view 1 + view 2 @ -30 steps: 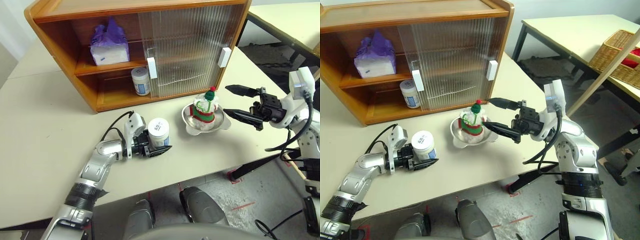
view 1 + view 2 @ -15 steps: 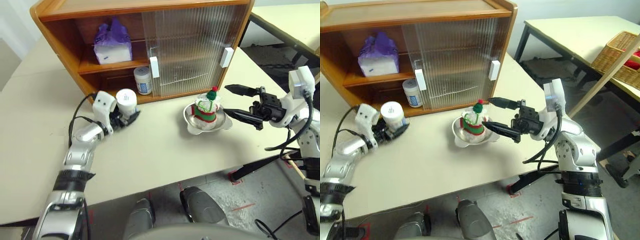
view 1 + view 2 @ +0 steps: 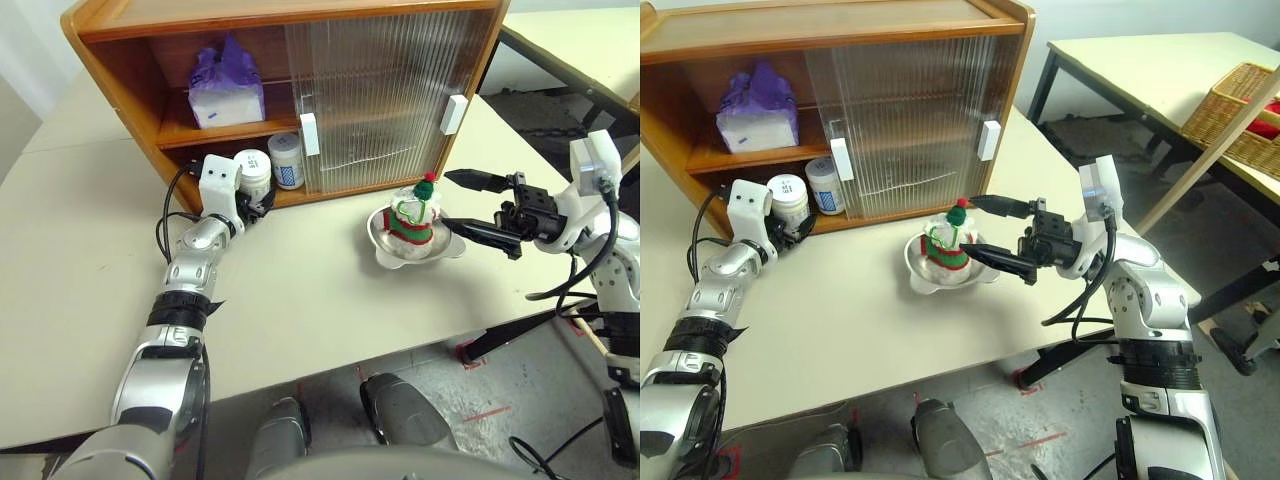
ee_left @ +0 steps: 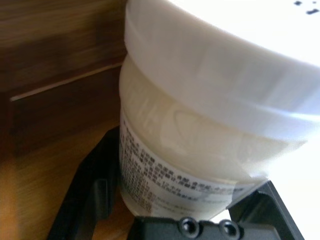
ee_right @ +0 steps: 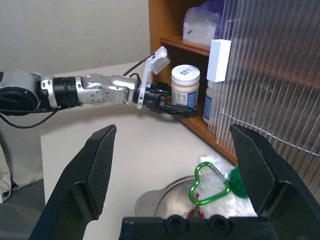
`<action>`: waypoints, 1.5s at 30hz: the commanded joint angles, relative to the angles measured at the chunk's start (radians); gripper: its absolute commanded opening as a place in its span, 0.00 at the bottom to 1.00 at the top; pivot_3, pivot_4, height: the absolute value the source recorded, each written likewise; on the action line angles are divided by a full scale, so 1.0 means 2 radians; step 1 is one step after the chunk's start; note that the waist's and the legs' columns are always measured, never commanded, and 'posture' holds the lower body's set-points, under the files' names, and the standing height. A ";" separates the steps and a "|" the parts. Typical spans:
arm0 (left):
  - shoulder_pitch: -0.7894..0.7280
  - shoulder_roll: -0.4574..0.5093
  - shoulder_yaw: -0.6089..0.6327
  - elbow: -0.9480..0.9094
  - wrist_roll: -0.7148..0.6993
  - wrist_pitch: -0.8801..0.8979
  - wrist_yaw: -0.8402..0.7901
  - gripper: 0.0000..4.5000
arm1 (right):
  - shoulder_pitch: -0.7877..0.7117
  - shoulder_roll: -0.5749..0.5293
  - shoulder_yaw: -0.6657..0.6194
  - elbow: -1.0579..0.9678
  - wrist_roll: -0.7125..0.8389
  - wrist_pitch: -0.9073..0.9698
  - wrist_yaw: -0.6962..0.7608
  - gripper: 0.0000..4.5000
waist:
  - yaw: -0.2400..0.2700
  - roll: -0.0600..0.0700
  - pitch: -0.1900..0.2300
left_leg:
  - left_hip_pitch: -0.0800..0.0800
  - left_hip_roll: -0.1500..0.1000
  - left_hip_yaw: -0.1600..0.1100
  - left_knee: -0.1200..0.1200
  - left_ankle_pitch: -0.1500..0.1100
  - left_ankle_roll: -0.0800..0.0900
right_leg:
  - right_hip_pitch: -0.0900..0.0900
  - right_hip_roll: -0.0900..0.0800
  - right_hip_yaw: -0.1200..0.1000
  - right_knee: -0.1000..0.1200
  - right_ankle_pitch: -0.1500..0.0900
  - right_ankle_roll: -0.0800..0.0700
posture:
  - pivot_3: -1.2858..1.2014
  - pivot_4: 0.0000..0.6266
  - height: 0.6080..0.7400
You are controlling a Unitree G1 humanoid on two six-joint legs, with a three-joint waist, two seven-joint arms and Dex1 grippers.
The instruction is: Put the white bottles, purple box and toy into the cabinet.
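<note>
Wooden cabinet (image 3: 120, 60), ribbed translucent doors, at the table's (image 3: 60, 300) far edge. Purple box (image 3: 226, 88), soft, on upper shelf. Steel bowl (image 3: 440, 250) near the right edge, holding plush toy (image 3: 410, 218); right gripper (image 3: 480, 208) spread wide just beside it. Left gripper (image 3: 258, 203) clasping one white bottle (image 3: 252, 172) by its sides at the lower shelf's front edge, apparently not yet set down; rigid, smooth, probably light. Second bottle (image 3: 286, 160) inside.

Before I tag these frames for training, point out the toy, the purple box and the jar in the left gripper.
toy (image 3: 410, 217): left eye view, striped knit body.
purple box (image 3: 226, 88): left eye view, front face.
held jar (image 5: 185, 86): right wrist view, label.
</note>
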 commanded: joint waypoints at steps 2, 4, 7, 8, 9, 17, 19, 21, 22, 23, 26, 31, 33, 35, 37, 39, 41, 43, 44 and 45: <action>-0.030 -0.006 0.015 0.055 0.000 -0.017 0.026 0.71 | -0.002 -0.002 -0.001 -0.003 -0.001 0.002 0.001 1.00 | 0.000 0.000 0.000 | 0.000 -0.001 0.000 0.000 0.001 0.001 | 0.001 -0.001 0.000 0.000 0.000 0.001 | 0.38 0.14 1.00; -0.047 -0.010 0.021 0.082 -0.003 -0.024 0.033 0.71 | -0.001 -0.001 0.000 -0.003 -0.001 0.002 0.001 1.00 | 0.000 0.000 0.000 | 0.000 -0.002 -0.001 0.000 0.002 0.002 | 0.001 -0.002 0.000 0.000 0.001 0.001 | 0.38 0.14 1.00; -0.069 -0.013 0.023 0.115 -0.002 -0.035 0.037 0.71 | -0.001 -0.001 -0.001 -0.003 -0.001 0.002 0.001 1.00 | 0.001 0.000 0.000 | 0.000 -0.003 -0.001 0.000 0.002 0.002 | 0.001 -0.002 0.001 0.000 0.001 0.001 | 0.38 0.14 1.00; -0.075 -0.014 0.023 0.124 -0.001 -0.039 0.037 0.71 | 0.000 -0.002 -0.001 -0.003 -0.001 0.002 0.001 1.00 | 0.001 0.000 0.000 | 0.000 -0.004 -0.001 0.000 0.002 0.002 | 0.001 -0.002 0.001 0.000 0.001 0.001 | 0.38 0.14 1.00; -0.081 -0.015 0.024 0.134 -0.002 -0.042 0.038 0.71 | 0.000 -0.002 -0.001 -0.004 0.000 0.002 0.001 1.00 | 0.001 0.000 0.000 | 0.000 -0.004 -0.001 0.000 0.002 0.002 | 0.001 -0.003 0.001 0.000 0.001 0.001 | 0.38 0.14 1.00; -0.122 -0.020 0.032 0.194 -0.008 -0.058 0.044 0.71 | 0.007 -0.004 -0.004 -0.009 0.001 0.003 -0.001 1.00 | -0.001 -0.001 0.001 | 0.000 -0.007 -0.001 0.000 0.002 0.002 | 0.001 -0.002 0.000 0.000 0.001 0.001 | 0.38 0.15 1.00; -0.129 -0.020 0.034 0.206 -0.008 -0.062 0.046 0.71 | 0.008 -0.004 -0.005 -0.009 0.001 0.003 -0.001 1.00 | -0.001 -0.001 0.001 | 0.000 -0.007 -0.001 0.000 0.002 0.002 | 0.001 -0.002 0.000 0.000 0.000 0.002 | 0.38 0.15 1.00; -0.135 -0.021 0.037 0.216 -0.010 -0.066 0.048 0.71 | 0.008 -0.005 -0.005 -0.009 0.001 0.004 -0.001 1.00 | -0.002 -0.002 0.001 | 0.000 -0.007 -0.001 0.000 0.002 0.002 | 0.001 -0.002 0.000 0.000 0.001 0.002 | 0.38 0.16 1.00; -0.138 -0.022 0.038 0.221 -0.009 -0.068 0.049 0.71 | 0.008 -0.005 -0.005 -0.009 0.001 0.003 -0.001 1.00 | -0.002 -0.002 0.001 | 0.000 -0.007 -0.001 0.000 0.002 0.002 | 0.001 -0.002 0.000 0.000 0.001 0.002 | 0.38 0.16 1.00; -0.140 -0.023 0.038 0.225 -0.008 -0.069 0.049 0.71 | 0.009 -0.005 -0.006 -0.009 0.001 0.004 -0.001 1.00 | -0.003 -0.002 0.001 | 0.000 -0.007 -0.001 0.000 0.002 0.002 | 0.001 -0.002 0.000 0.000 0.001 0.002 | 0.38 0.16 1.00; -0.144 -0.024 0.040 0.235 -0.007 -0.073 0.051 0.71 | 0.009 -0.006 -0.006 -0.009 0.001 0.004 -0.001 1.00 | -0.003 -0.002 0.001 | 0.000 -0.008 -0.001 0.000 0.002 0.002 | 0.001 -0.002 0.000 0.000 0.001 0.003 | 0.38 0.16 1.00; -0.147 -0.025 0.042 0.245 -0.007 -0.073 0.054 0.79 | 0.011 -0.006 -0.007 -0.010 0.002 0.004 -0.002 1.00 | -0.003 -0.002 0.002 | 0.000 -0.008 -0.001 0.000 0.003 0.002 | 0.001 -0.002 0.000 0.000 0.001 0.003 | 0.37 0.16 1.00; -0.147 -0.025 0.043 0.247 -0.008 -0.072 0.054 0.94 | 0.011 -0.007 -0.007 -0.010 0.001 0.004 -0.002 1.00 | -0.003 -0.002 0.002 | 0.000 -0.008 -0.001 0.000 0.003 0.002 | 0.001 -0.002 0.000 0.000 0.001 0.003 | 0.37 0.16 1.00; -0.147 -0.024 0.043 0.247 -0.009 -0.073 0.053 0.99 | 0.011 -0.007 -0.007 -0.011 0.002 0.005 -0.002 1.00 | -0.003 -0.002 0.002 | 0.000 -0.008 -0.001 0.000 0.003 0.002 | 0.001 -0.002 0.000 0.000 0.001 0.003 | 0.37 0.16 1.00; -0.146 -0.023 0.044 0.247 -0.010 -0.073 0.052 0.99 | 0.011 -0.007 -0.007 -0.011 0.002 0.005 -0.002 1.00 | -0.003 -0.002 0.002 | 0.000 -0.008 -0.001 0.000 0.003 0.002 | 0.001 -0.002 0.000 0.000 0.001 0.003 | 0.38 0.17 1.00; -0.144 -0.023 0.045 0.245 -0.011 -0.074 0.050 0.99 | 0.010 -0.007 -0.006 -0.010 0.001 0.005 -0.002 1.00 | -0.003 -0.002 0.002 | 0.000 -0.008 -0.001 0.000 0.003 0.002 | 0.001 -0.002 -0.001 0.000 0.001 0.003 | 0.38 0.17 1.00; -0.141 -0.022 0.045 0.243 -0.013 -0.074 0.049 0.99 | 0.009 -0.007 -0.005 -0.009 0.001 0.005 -0.002 1.00 | -0.003 -0.002 0.002 | 0.000 -0.008 -0.001 0.000 0.003 0.002 | 0.001 -0.002 -0.001 0.000 0.001 0.003 | 0.38 0.17 1.00; -0.138 -0.022 0.046 0.239 -0.015 -0.074 0.048 0.99 | 0.008 -0.006 -0.005 -0.009 0.001 0.005 -0.003 1.00 | -0.003 -0.002 0.002 | 0.000 -0.008 -0.001 0.000 0.003 0.002 | 0.001 -0.002 -0.001 0.000 0.001 0.003 | 0.38 0.16 1.00; -0.135 -0.021 0.046 0.236 -0.017 -0.074 0.047 0.99 | 0.007 -0.006 -0.005 -0.008 0.001 0.005 -0.003 1.00 | -0.003 -0.002 0.002 | 0.000 -0.008 -0.001 0.000 0.003 0.002 | 0.001 -0.002 -0.001 0.000 0.001 0.003 | 0.38 0.16 1.00; -0.132 -0.021 0.046 0.232 -0.018 -0.075 0.046 0.99 | 0.007 -0.006 -0.004 -0.008 0.000 0.004 -0.003 1.00 | -0.003 -0.002 0.002 | 0.000 -0.008 -0.001 0.000 0.003 0.002 | 0.001 -0.002 -0.001 0.000 0.001 0.003 | 0.38 0.16 1.00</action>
